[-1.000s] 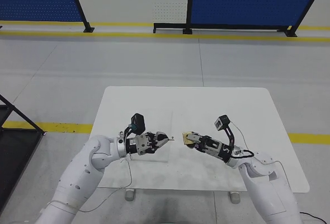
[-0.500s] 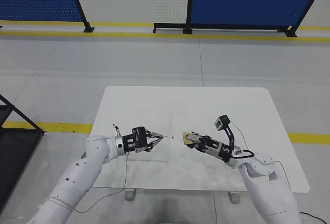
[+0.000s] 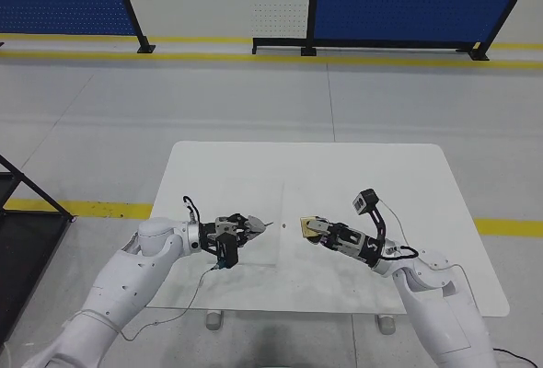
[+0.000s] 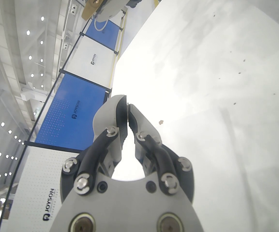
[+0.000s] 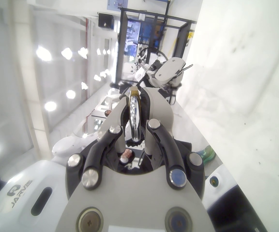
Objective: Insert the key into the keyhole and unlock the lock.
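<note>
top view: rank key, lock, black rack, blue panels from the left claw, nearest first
1. key, gripped in the left claw
2. lock, opposite, in the right claw
3. black rack, left, on the floor
4. blue panels, far back

The small metal key is only a thin sliver from above, too small to make out, its head hidden between the left gripper's jaws. From the right wrist, the right gripper's jaws cover most of the brass padlock, leaving its chrome shackle and a brass edge.
</note>
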Tool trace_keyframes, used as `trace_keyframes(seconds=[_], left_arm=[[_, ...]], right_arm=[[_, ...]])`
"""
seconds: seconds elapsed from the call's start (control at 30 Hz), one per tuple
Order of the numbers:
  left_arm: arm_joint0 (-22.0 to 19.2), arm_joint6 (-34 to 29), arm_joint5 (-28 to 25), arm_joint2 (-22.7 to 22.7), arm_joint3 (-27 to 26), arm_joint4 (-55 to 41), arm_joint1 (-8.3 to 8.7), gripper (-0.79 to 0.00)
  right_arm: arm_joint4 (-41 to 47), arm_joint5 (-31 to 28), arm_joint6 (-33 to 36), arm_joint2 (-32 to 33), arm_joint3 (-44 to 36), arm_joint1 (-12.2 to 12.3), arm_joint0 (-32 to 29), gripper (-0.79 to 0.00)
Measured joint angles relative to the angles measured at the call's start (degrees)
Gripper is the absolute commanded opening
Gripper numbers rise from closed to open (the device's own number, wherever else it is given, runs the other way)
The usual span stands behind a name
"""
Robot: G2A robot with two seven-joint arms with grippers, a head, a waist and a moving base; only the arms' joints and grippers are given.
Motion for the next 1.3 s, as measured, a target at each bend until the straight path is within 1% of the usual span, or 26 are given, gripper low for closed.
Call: trace_keyframes(seconds=[0.1, 0.47, 0.53, 0.6, 0.63, 0.8, 0.9, 0.97, 1.17, 1.3], left_arm=[[-0.25, -0.93, 0.15, 0.04, 1.07, -1.12, -0.08, -0.785], [-0.22, -0.87, 0.06, 0.03, 1.03, -1.07, -0.08, -0.785], [-0.24, -1.47, 0.67, 0.06, 0.55, -0.46, -0.03, -0.785], [-0.16, -3.49, 4.06, 0.12, -1.14, 2.65, 0.18, -0.785], [-0.13, -3.3, 5.75, 0.1, -1.65, 3.72, 0.27, -0.785], [-1.17, 2.99, 16.54, 0.44, -1.56, 9.16, 0.65, -0.785], [-2.54, 7.17, 22.54, 1.24, 0.04, 10.94, 0.64, -0.785], [-4.0, 9.78, 25.27, 1.68, 1.67, 11.77, 0.58, -0.785], [-8.13, 14.83, 32.19, 3.51, 6.31, 13.22, 0.13, -0.785], [-10.91, 18.22, 34.16, 5.47, 9.65, 13.04, -0.43, -0.785]], right_arm=[[0.0, 0.0, 0.0, 0.0, 0.0, 0.0, 0.0, -0.785], [0.0, 0.0, 0.0, 0.0, 0.0, 0.0, 0.0, -0.785], [0.0, 0.0, 0.0, 0.0, 0.0, 0.0, 0.0, -0.785], [0.0, 0.0, 0.0, 0.0, 0.0, 0.0, 0.0, -0.785], [0.0, 0.0, 0.0, 0.0, 0.0, 0.0, 0.0, -0.785], [0.0, 0.0, 0.0, 0.0, 0.0, 0.0, 0.0, -0.785], [0.0, 0.0, 0.0, 0.0, 0.0, 0.0, 0.0, -0.785], [0.0, 0.0, 0.0, 0.0, 0.0, 0.0, 0.0, -0.785], [0.0, 0.0, 0.0, 0.0, 0.0, 0.0, 0.0, -0.785], [0.0, 0.0, 0.0, 0.0, 0.0, 0.0, 0.0, -0.785]])
